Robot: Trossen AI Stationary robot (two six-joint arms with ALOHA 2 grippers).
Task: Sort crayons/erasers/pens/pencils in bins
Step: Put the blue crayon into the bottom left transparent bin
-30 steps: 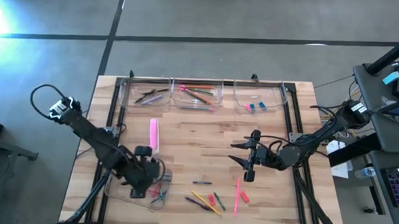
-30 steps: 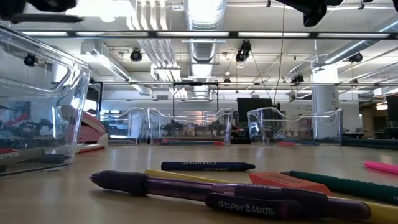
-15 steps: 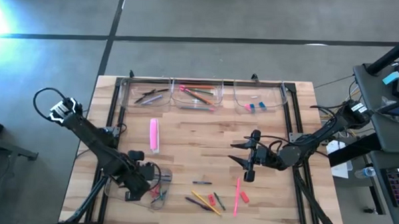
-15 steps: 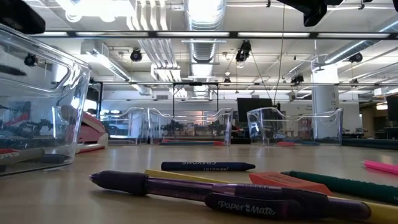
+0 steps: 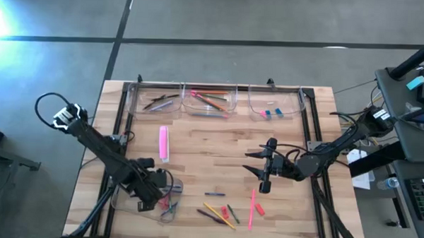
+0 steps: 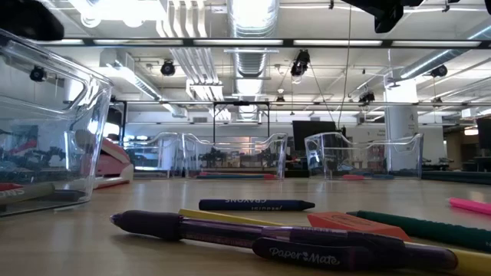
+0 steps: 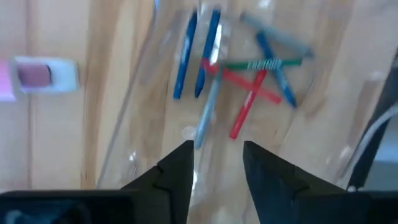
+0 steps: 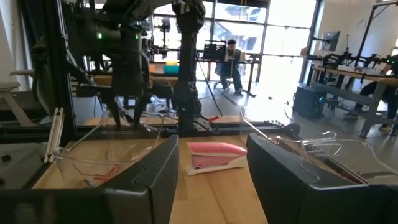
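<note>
The left gripper [image 7: 215, 163] is hovering right above the clear plastic bin at the near left of the wooden table [image 5: 197, 143], and its jaws are standing apart with nothing between them. Below it, in that near-left bin [image 7: 134, 152], the crayons [image 7: 249, 87] are lying crossed over one another in blue, red and green, which is just how dropped sticks would land. So this looks like a release over the crayon bin.

Across the table, the right gripper [image 5: 264, 179] is waiting in the air over the right half, jaws parted and empty, pointed level toward the left side of the table.

A loose pile is sitting near the front edge: an orange pencil [image 5: 216, 209], a long pink pencil [image 5: 252, 209], dark pens [image 5: 210, 216] and a small red eraser [image 5: 259, 209], all still to be sorted. A dark blue crayon [image 6: 257, 205] is lying flat on the wood too.

Along the far edge, three more clear bins [image 5: 209, 101] are standing in a row, each already holding its own kind. A pink and white stapler-like object [image 5: 164, 142] is lying apart, left of centre.
</note>
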